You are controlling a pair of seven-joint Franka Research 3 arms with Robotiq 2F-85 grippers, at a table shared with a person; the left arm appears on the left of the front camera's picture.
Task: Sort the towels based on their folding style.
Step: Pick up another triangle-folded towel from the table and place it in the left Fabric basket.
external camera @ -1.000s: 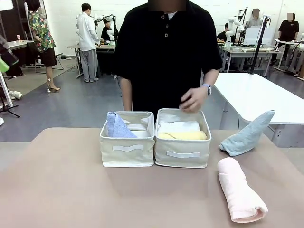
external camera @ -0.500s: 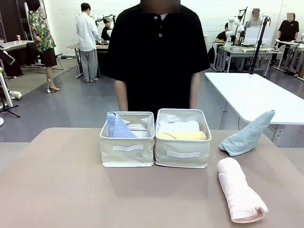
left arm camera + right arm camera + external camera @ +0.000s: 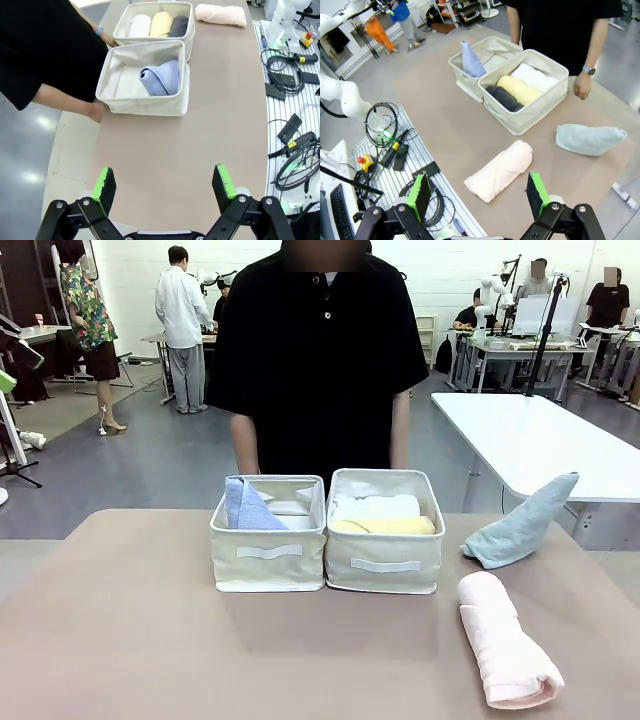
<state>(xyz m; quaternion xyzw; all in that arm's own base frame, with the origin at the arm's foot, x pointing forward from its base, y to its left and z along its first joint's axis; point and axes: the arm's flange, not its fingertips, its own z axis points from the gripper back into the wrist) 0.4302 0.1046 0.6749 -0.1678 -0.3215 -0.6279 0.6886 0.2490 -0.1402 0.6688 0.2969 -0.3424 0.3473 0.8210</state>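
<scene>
Fingers (image 3: 105, 184) spread wide; wrist views reveal dark grey towel (image 3: 504, 98).

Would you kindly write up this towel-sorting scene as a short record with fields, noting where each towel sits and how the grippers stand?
Left cream fabric bin: periwinkle-blue pointed towel
Right cream fabric bin: white rolled towel, pale yellow rolled towel, dark grey rolled towel
Loose on table: pale pink rolled towel, light teal pointed towel
Left gripper: open, empty
Right gripper: open, empty
Person: standing behind the bins
</scene>
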